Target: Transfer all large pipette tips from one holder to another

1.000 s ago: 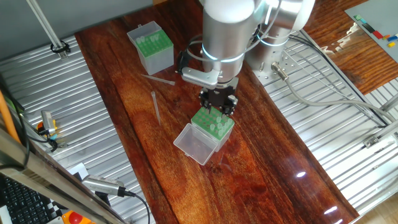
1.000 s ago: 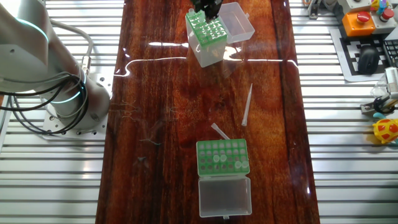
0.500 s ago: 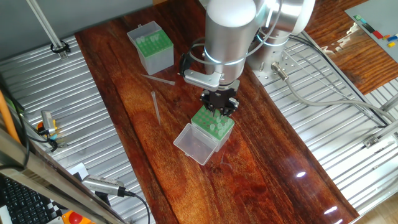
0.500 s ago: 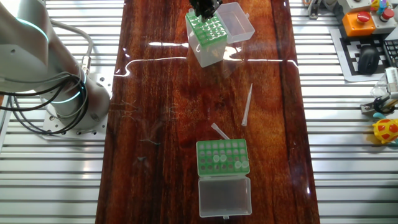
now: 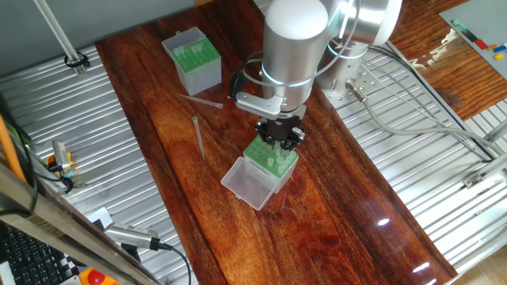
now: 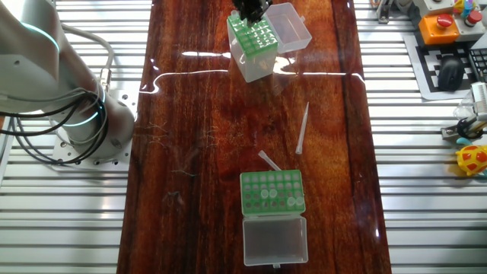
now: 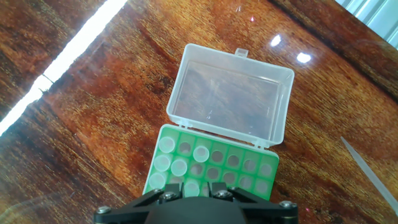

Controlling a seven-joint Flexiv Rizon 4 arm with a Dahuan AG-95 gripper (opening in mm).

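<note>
Gripper (image 5: 277, 141) is hanging right over the green rack (image 5: 270, 161) in a tall translucent box, which sits about mid-bench toward the robot-base edge with its clear lid (image 5: 248, 183) flopped open beside it. Honestly can't tell how wide the jaws are or if they've got anything. The hand view shows the rack and its open lid, with only the dark underside of the hand at the bottom of the shot, and both fixed views have the fingers bunched up against the rack top. The large pipette tips (image 7: 166, 144) left in that rack are clustered in the columns on one side of the grid, and the rest of the holes look empty. The other translucent box (image 5: 192, 59) is way off near the far corner of the bench and already has a few tips in it. My read is this is the pick step, so the trick is lining up on ONE tip collar, not straddling two neighbours, since they're packed tight. Come straight down, pinch just under the wide end and lift dead vertical until the point clears the hole, or the whole light rack may tilt or drag. Also worth noting there are two loose tips (image 5: 198, 136) lying flat on the bench between the holders, so a weak pinch probably means another one on the wood. Keep the carry path clear of those.
</note>
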